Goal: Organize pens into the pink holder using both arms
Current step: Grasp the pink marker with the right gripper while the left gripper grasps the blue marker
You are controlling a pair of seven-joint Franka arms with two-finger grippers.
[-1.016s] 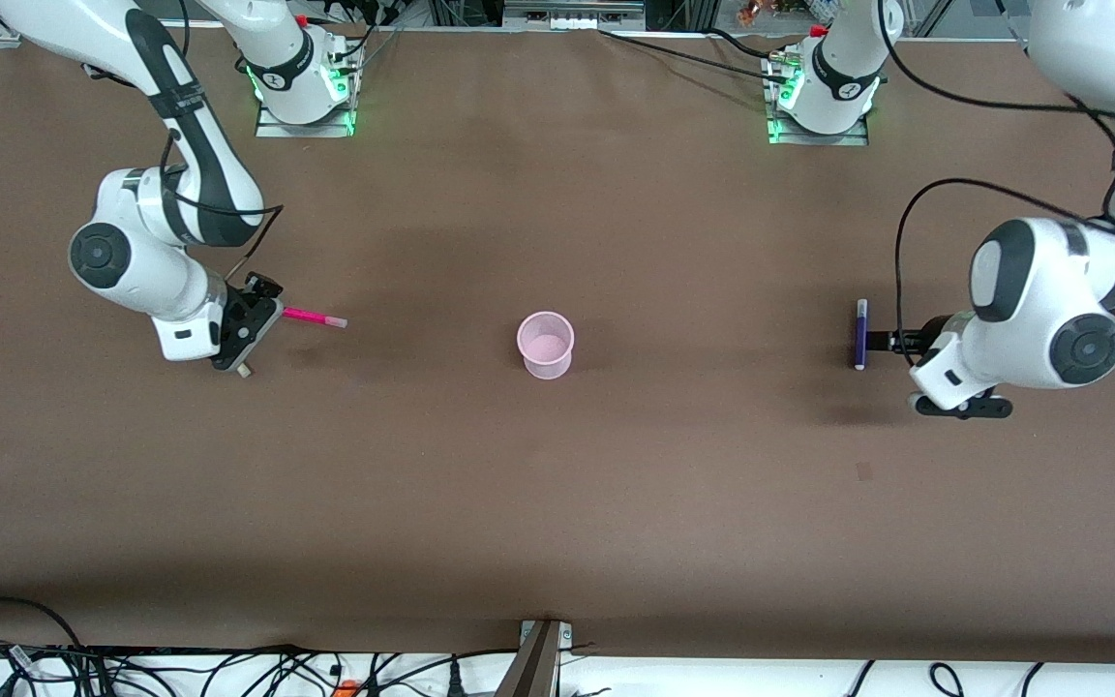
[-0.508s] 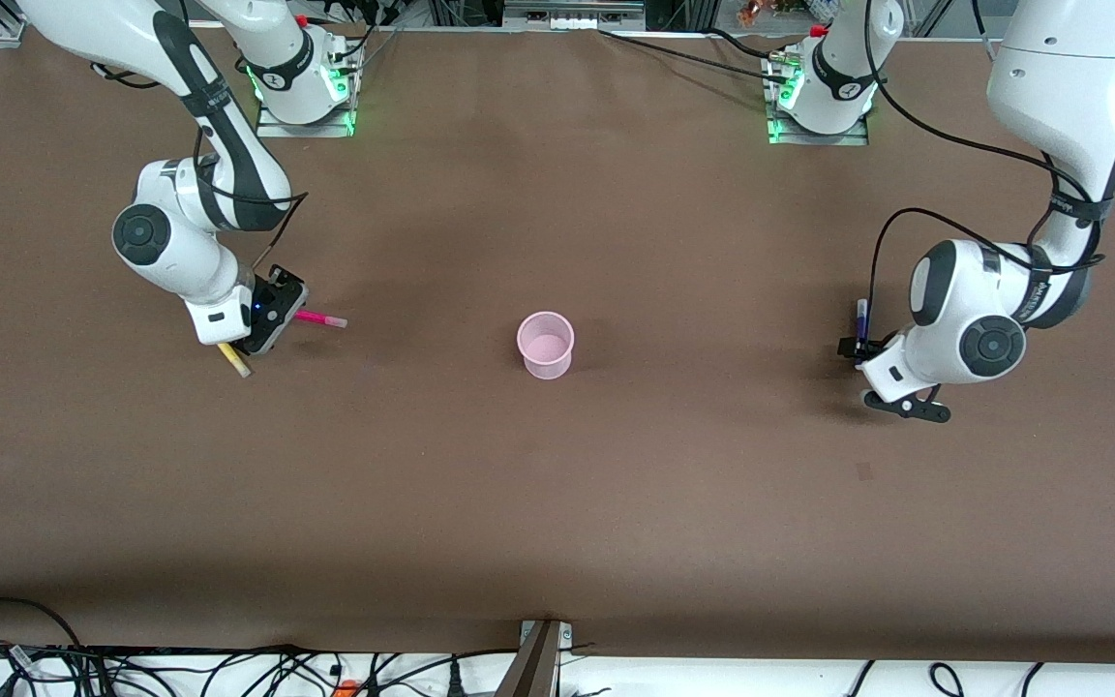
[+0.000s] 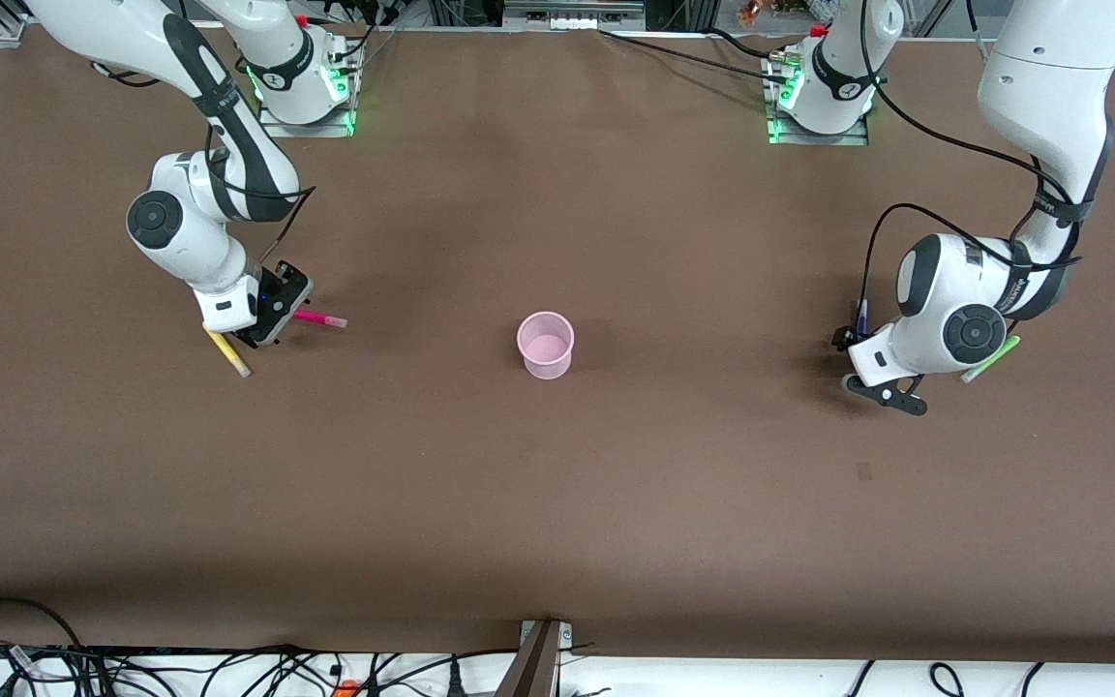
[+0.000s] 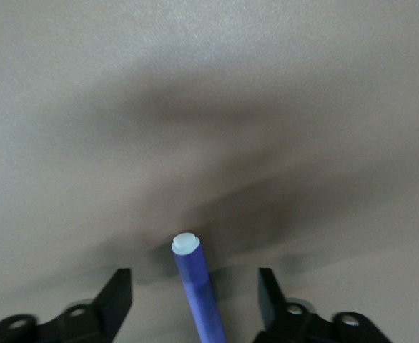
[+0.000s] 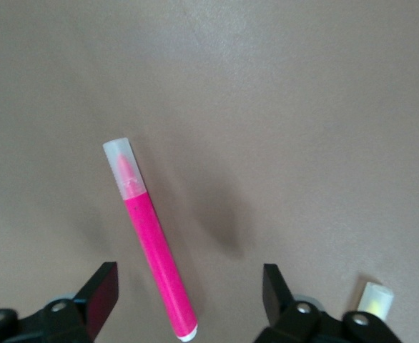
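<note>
The pink holder [image 3: 546,344] stands upright mid-table. My right gripper [image 3: 272,319] is open, low over the end of the magenta pen [image 3: 320,318]; in the right wrist view the magenta pen [image 5: 151,239] lies on the table between the fingers [image 5: 101,294], untouched. The yellow pen [image 3: 227,352] lies beside that gripper, its tip showing in the right wrist view [image 5: 375,299]. My left gripper [image 3: 853,337] is open, low over the dark purple pen [image 3: 861,314]; the purple pen [image 4: 199,289] lies between its fingers [image 4: 118,299]. The light green pen [image 3: 990,357] lies partly under the left arm.
The brown table [image 3: 557,484] is bare around the holder. The arm bases [image 3: 301,92] stand along the table's edge farthest from the front camera. Cables lie off the nearest edge [image 3: 228,668].
Both arms have swung in toward their pens. The right gripper has uncovered the yellow pen. The left gripper now covers most of the purple pen and has uncovered the green pen.
</note>
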